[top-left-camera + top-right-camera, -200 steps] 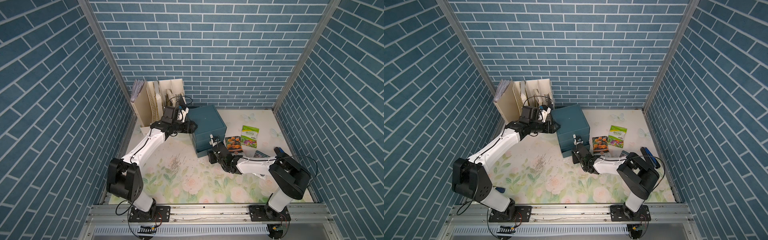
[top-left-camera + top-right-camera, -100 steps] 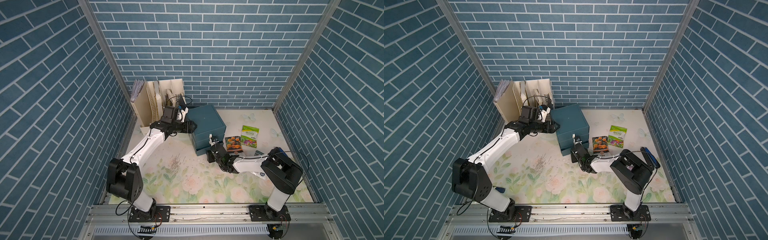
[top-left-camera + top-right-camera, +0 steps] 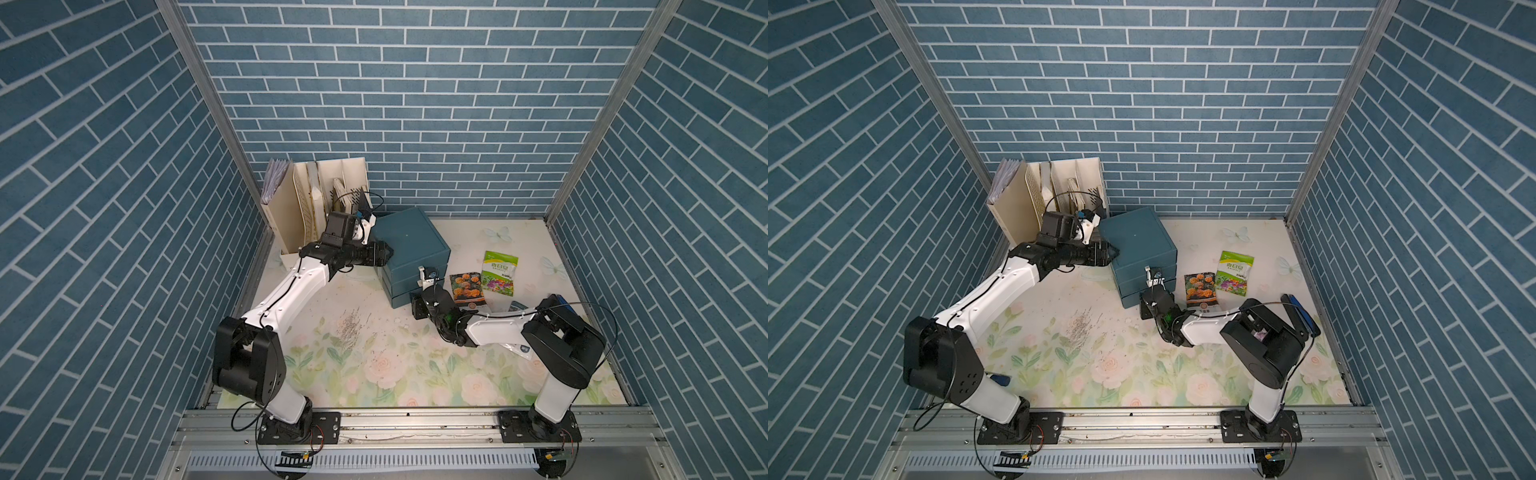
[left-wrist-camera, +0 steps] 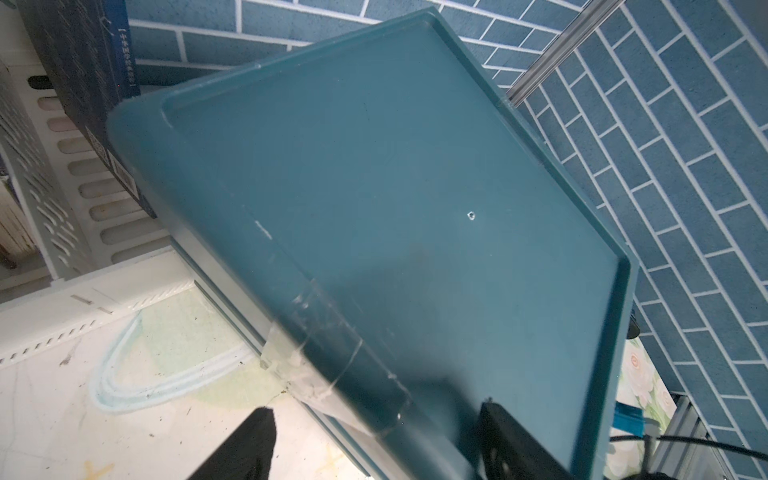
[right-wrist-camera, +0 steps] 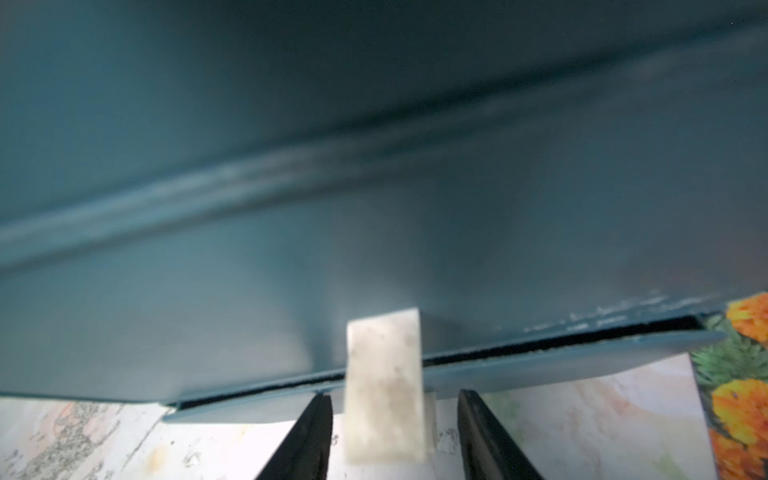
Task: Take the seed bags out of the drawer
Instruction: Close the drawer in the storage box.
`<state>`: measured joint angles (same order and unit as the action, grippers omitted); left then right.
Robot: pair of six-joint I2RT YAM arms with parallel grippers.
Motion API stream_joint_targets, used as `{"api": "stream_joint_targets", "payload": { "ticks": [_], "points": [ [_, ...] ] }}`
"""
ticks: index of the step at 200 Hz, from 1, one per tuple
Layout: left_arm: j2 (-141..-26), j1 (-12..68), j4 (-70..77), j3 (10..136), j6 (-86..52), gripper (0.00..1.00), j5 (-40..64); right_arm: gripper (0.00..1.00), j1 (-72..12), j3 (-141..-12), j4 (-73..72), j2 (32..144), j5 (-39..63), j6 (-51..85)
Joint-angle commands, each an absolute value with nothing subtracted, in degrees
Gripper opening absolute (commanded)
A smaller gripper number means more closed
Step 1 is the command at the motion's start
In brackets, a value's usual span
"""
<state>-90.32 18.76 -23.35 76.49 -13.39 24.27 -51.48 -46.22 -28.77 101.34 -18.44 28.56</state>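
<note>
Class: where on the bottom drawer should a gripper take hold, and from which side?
The white pull tab on the bottom drawer, approached from the front, one finger on each side. It is the only part sticking out; the drawer's face is flat.
</note>
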Motion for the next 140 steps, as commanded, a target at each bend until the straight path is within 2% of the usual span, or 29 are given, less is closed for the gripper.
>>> {"api": "stream_joint_targets", "payload": {
  "ticks": [1, 71, 140],
  "points": [
    [-92.3, 18.3, -35.2, 72.9, -10.4, 0.81, 20.6, 0.52, -51.3, -47.1, -32.6, 103.2, -19.3, 29.6],
    [-92.2, 18.3, -35.1, 72.9, -10.4, 0.81, 20.2, 0.54, -51.3, -46.6, -29.7, 101.1, -19.9, 30.2],
    [-92.3, 18.3, -33.2, 75.3, -11.9, 0.87, 19.2, 0.74, -51.4, -37.0, -19.6, 84.3, -19.2, 32.5]
  ]
}}
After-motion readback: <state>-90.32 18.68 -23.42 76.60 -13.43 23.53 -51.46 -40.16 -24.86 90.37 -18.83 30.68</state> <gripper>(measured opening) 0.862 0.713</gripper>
